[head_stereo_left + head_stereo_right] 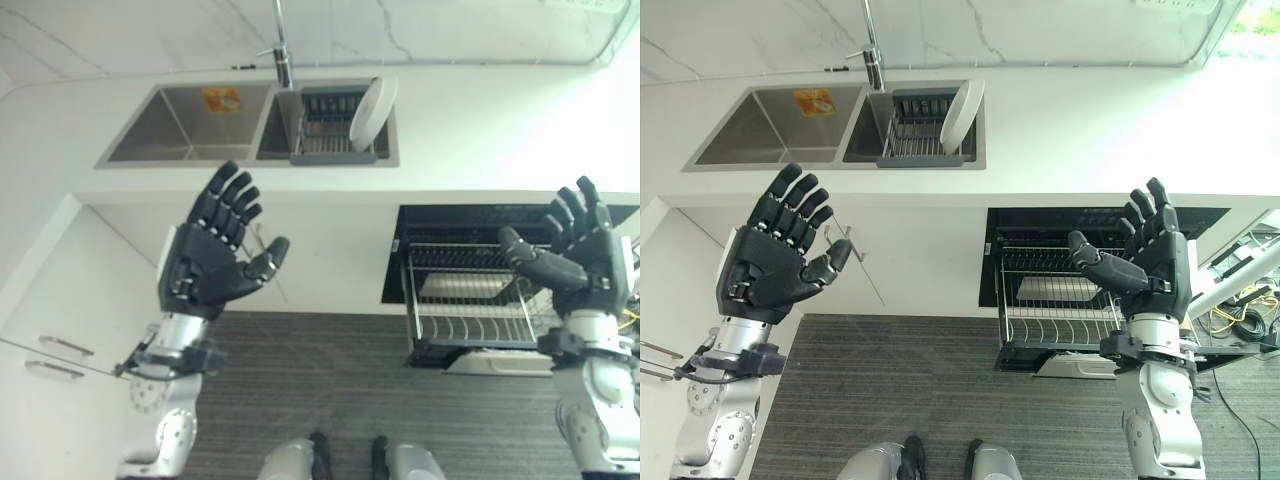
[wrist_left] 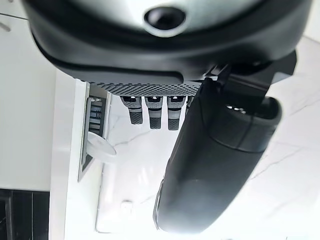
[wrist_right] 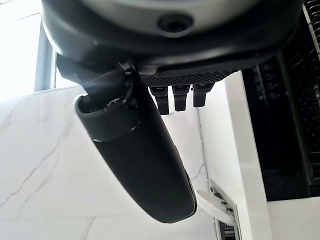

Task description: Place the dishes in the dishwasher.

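Landmark: double sink [image 1: 190, 125] set in the white counter [image 1: 480, 130]

White plate [image 1: 372, 108] stands on edge, leaning, in the dark dish rack [image 1: 330, 135] that sits in the sink's right basin — at the rack's right end. Tap [image 1: 282, 50] rises just behind the sink, between the two basins. Left basin holds an orange sticker [image 1: 222, 98] on its floor.

Dishwasher [image 1: 1100, 225] is below the counter, to the right of the sink and nearer the robot; its door is open and the wire rack [image 1: 1060, 300] is pulled out over the grey floor [image 1: 900, 390]. No plate seen in that rack.

Left hand [image 1: 205, 255] is raised in front of the cabinet face [image 1: 330, 260] below the sink, palm facing inward, fingers spread straight, thumb out — nothing in it. Right hand [image 1: 1150, 255] is raised well to the right of the sink, over the pulled-out rack, fingers likewise extended and apart, holding nothing. Both hands are well apart from the plate
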Available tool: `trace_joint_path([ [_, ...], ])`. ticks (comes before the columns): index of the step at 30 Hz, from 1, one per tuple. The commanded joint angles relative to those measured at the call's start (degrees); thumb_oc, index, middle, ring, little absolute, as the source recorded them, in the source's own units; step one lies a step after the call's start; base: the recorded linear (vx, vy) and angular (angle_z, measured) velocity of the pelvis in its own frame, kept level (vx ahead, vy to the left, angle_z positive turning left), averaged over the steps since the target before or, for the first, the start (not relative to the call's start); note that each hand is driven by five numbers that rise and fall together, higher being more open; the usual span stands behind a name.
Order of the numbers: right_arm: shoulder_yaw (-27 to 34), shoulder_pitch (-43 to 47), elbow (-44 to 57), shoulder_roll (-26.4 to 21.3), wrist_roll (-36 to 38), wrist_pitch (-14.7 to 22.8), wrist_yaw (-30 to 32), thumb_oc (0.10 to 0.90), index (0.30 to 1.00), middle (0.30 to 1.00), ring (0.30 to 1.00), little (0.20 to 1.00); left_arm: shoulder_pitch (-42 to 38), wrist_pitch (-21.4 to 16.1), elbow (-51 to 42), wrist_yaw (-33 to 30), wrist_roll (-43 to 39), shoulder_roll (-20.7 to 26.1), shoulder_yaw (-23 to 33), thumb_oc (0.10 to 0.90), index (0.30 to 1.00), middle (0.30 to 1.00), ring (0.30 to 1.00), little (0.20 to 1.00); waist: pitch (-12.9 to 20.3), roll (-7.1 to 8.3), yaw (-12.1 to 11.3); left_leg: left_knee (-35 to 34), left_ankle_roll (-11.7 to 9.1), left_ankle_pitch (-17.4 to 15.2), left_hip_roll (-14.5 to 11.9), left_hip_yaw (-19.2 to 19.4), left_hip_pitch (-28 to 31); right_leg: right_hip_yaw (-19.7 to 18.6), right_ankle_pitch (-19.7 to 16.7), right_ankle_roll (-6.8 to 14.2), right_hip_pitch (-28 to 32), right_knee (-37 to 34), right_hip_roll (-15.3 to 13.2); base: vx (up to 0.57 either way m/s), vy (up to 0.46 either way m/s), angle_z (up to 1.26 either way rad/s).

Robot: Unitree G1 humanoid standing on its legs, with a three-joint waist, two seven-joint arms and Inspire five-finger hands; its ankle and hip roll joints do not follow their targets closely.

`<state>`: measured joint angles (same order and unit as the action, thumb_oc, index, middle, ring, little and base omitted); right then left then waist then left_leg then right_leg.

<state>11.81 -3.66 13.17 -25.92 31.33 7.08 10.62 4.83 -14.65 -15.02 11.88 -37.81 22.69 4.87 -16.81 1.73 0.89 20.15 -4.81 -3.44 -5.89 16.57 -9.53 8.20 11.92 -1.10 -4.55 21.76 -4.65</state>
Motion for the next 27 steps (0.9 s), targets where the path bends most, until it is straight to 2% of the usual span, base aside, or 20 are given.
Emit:
trace_joint_path([
  [1, 2.4, 4.8, 5.7, -3.2, -3.3, 3.7, -1.6, 0.800, 0.900, 0.900, 0.900, 0.900, -2.9, -7.6, -6.2, 0.0, -0.9, 0.7, 2.3, 0.800, 0.900, 0.900, 0.900, 0.900, 1.8, -2.70, 0.2, -3.0, -2.3, 2.3, -5.7, -3.1, -1.9, -1.1, -0.6, 4.7, 4.6, -4.6, 3.3, 0.37, 0.283, -0.17],
  [2, 2.8, 4.1, 5.7, -3.9, -2.8, 3.3, -2.3, 0.800, 0.900, 0.900, 0.900, 0.900, -1.4, -8.4, -6.3, -0.1, -2.1, 0.7, 3.1, 0.800, 0.900, 0.900, 0.900, 0.900, 2.1, -3.77, -0.7, -3.0, -3.8, 5.4, -6.8, -9.2, -5.6, -4.0, 0.8, 4.5, 6.0, -4.6, 5.1, 0.36, 0.238, -0.45],
  [4, 2.9, 4.3, 5.6, -4.8, -2.6, 2.8, -2.5, 0.800, 0.900, 0.900, 0.900, 0.900, -0.4, -9.2, -6.2, 0.3, -3.1, 0.3, 3.5, 0.800, 0.900, 0.900, 0.900, 0.900, 2.2, -4.10, -1.1, -3.0, -4.3, 6.7, -7.1, -11.7, -6.8, -6.0, 1.9, 4.2, 7.2, -4.6, 5.9, 0.32, 0.216, -1.03],
  [7, 4.1, 3.4, 6.0, -5.7, -1.4, 3.1, -3.6, 0.800, 0.900, 0.900, 0.900, 0.900, -0.2, -10.0, -6.1, 0.2, -2.6, -0.1, 3.5, 0.800, 0.900, 0.900, 0.900, 0.900, 2.8, -4.05, -0.3, -3.0, -4.2, 4.9, -8.9, -9.0, -5.8, -5.8, 2.6, 4.9, 8.0, -4.6, 4.5, 0.23, 0.223, -0.78],
  [9, 5.1, 2.3, 6.4, -5.9, -0.2, 3.3, -4.1, 0.800, 0.900, 0.900, 0.900, 0.900, -0.1, -10.8, -5.9, -0.1, -2.2, 0.2, 3.7, 0.800, 0.900, 0.900, 0.900, 0.900, 3.2, -4.02, 0.2, -3.0, -4.0, 3.9, -8.9, -8.1, -5.1, -5.9, 2.7, 5.5, 8.3, -4.6, 3.8, 0.20, 0.217, -0.20],
  [11, 6.6, 1.4, 6.9, -6.0, 1.5, 2.9, -3.8, 0.800, 0.900, 0.900, 0.900, 0.900, -1.1, -11.2, -6.0, -0.8, -2.3, 1.5, 4.4, 0.800, 0.900, 0.900, 0.900, 0.900, 4.4, -3.71, 0.4, -3.0, -2.8, 1.8, -7.6, -7.3, -3.7, -6.0, 2.8, 7.1, 9.2, -4.6, 1.8, 0.21, 0.266, -0.11],
  [13, 6.4, 1.9, 7.6, -4.7, 0.0, 3.6, -1.6, 0.800, 0.900, 0.900, 0.900, 0.900, -3.7, -10.6, -6.6, -0.6, -2.1, 2.6, 4.3, 0.800, 0.900, 0.900, 0.900, 0.900, 5.6, -2.95, -0.2, -3.0, -1.4, -0.3, -5.3, -7.5, -3.1, -5.5, 2.2, 8.9, 9.5, -4.6, -0.7, 0.19, 0.257, -0.02],
  [16, 5.9, 2.0, 8.1, -3.3, -1.6, 4.0, 0.9, 0.800, 0.900, 0.900, 0.900, 0.900, -5.6, -10.0, -6.9, -0.1, -1.6, 3.0, 3.5, 0.800, 0.900, 0.900, 0.900, 0.900, 6.3, -2.00, -0.8, -3.0, 0.1, -1.6, -2.6, -8.8, -3.1, -4.8, 1.3, 10.0, 9.4, -4.6, -2.9, 0.13, 0.163, 0.23],
  [18, 5.6, 2.6, 7.4, -2.0, -2.5, 3.7, 1.4, 0.800, 0.900, 0.900, 0.900, 0.900, -7.0, -9.5, -6.7, 1.1, -1.2, 3.0, 3.5, 0.800, 0.900, 0.900, 0.900, 0.900, 6.7, -1.29, -1.0, -3.0, 1.3, -2.4, -0.5, -10.4, -2.9, -3.9, -0.7, 10.6, 9.3, -4.6, -4.5, 0.17, 0.174, 0.31],
  [22, 5.0, 2.9, 7.5, -0.4, -3.3, 2.6, 0.9, 0.800, 0.900, 0.900, 0.900, 0.900, -7.5, -8.1, -7.8, 3.0, -0.6, 2.9, 4.3, 0.800, 0.900, 0.900, 0.900, 0.900, 7.2, -0.63, -1.4, -3.0, 3.8, -3.8, 3.1, -12.7, -1.8, -2.7, -8.1, 11.5, 10.5, -4.6, -5.8, 0.17, 0.172, 0.47],
  [24, 4.3, 3.1, 7.6, 0.6, -3.6, 2.4, 0.8, 0.800, 0.900, 0.900, 0.900, 0.900, -7.5, -7.4, -8.2, 3.4, 0.5, 2.7, 4.1, 0.800, 0.900, 0.900, 0.900, 0.900, 7.1, -1.42, -1.5, -3.0, 4.8, -4.2, 3.7, -13.8, -0.8, -0.8, -14.0, 11.6, 11.3, -3.7, -6.0, 0.15, 0.187, 0.19],
  [26, 3.4, 3.1, 7.7, 1.3, -3.8, 2.9, 0.8, 0.800, 0.900, 0.900, 0.900, 0.900, -7.7, -7.2, -8.4, 3.0, 2.8, 2.8, 3.6, 0.800, 0.900, 0.900, 0.900, 0.900, 6.5, -2.40, -1.1, -3.0, 5.4, -4.6, 3.8, -14.5, 0.5, -0.2, -16.2, 11.3, 8.4, 3.6, -5.8, 0.10, 0.163, 0.12],
  [27, 3.0, 3.2, 7.7, 1.6, -3.6, 3.1, 0.4, 0.800, 0.900, 0.900, 0.900, 0.900, -7.7, -7.0, -8.6, 2.8, 3.6, 2.8, 3.5, 0.800, 0.900, 0.900, 0.900, 0.900, 6.3, -2.78, -0.9, -3.0, 5.5, -4.8, 3.6, -14.4, 1.1, 0.2, -16.1, 10.7, 6.6, 6.4, -5.8, 0.09, 0.130, 0.01],
])
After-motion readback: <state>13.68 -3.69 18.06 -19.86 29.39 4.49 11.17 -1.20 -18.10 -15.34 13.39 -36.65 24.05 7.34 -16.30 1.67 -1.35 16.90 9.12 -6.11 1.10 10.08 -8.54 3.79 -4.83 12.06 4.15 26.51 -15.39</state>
